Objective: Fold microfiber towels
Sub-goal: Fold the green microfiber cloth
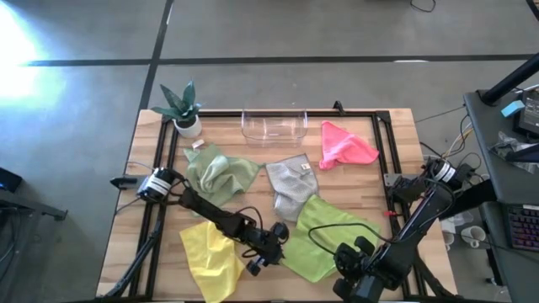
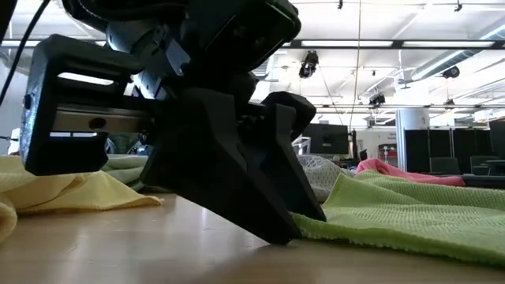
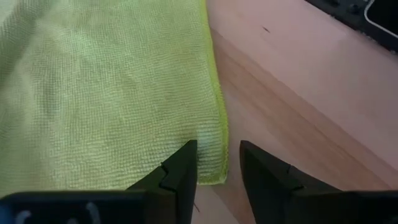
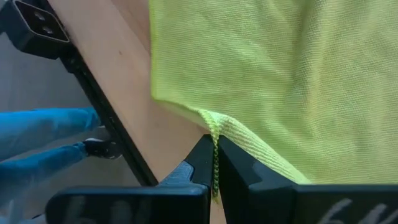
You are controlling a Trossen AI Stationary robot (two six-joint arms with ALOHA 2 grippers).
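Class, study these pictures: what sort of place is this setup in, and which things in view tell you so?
Probably a robotics lab or workshop in a large industrial hall: a wooden table on a bare concrete floor, long strip ceiling lights over an open room, and a side desk with a keyboard.

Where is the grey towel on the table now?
In the high view the grey towel lies near the table's middle, between the sage green towel on its left and the pink towel, with the lime green towel just below it.
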